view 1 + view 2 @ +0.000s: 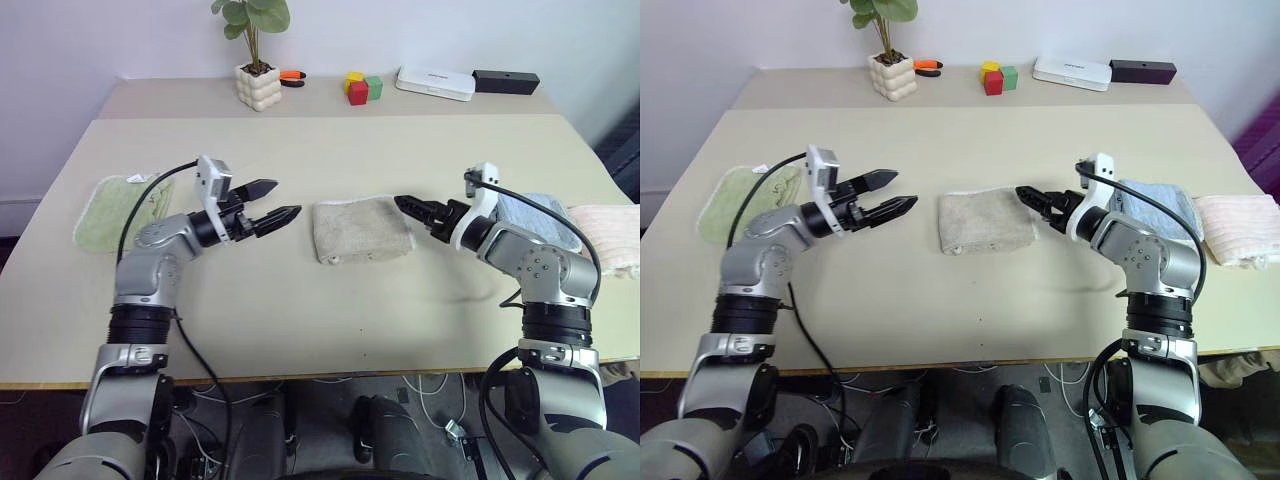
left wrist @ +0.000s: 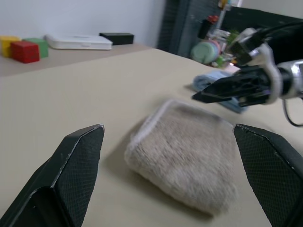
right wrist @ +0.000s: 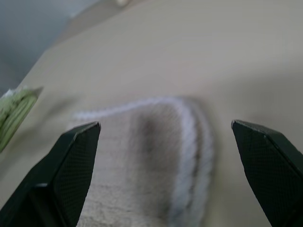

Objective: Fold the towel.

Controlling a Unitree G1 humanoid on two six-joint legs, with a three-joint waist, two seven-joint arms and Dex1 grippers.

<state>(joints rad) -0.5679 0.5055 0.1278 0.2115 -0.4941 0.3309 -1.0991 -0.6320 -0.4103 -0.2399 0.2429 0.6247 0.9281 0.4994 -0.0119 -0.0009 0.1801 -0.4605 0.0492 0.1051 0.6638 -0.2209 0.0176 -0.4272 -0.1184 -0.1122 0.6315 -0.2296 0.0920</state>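
Towel (image 1: pixel 362 231) lies folded into a compact rectangle at the middle of the surface (image 1: pixel 320 150), its whitish trim showing along the far edge and the end facing the right arm. Left gripper (image 1: pixel 268 205) hangs in the air to one side of it and right gripper (image 1: pixel 420 209) to the other, both clear of the cloth, both with fingers spread wide and holding nothing.

Judging by that layout, the folding itself looks done or nearly so: the towel is already a thick stacked bundle and neither arm has a grip on it. What remains, if anything, would be a last squaring-up of the edges, or simply drawing the arms back. Any further fold would call for one gripper to come down on an end and pinch through several layers, which are bulky and likely to spring apart.

A green towel (image 1: pixel 122 208) lies flat at the left edge, well apart. Behind the right arm sit a blue towel (image 1: pixel 535 215) and a pink one (image 1: pixel 605 235), the blue partly covered by the wrist and the pink cut off by the frame. How many layers the folded towel has cannot be made out, and its small loop is not discernible.
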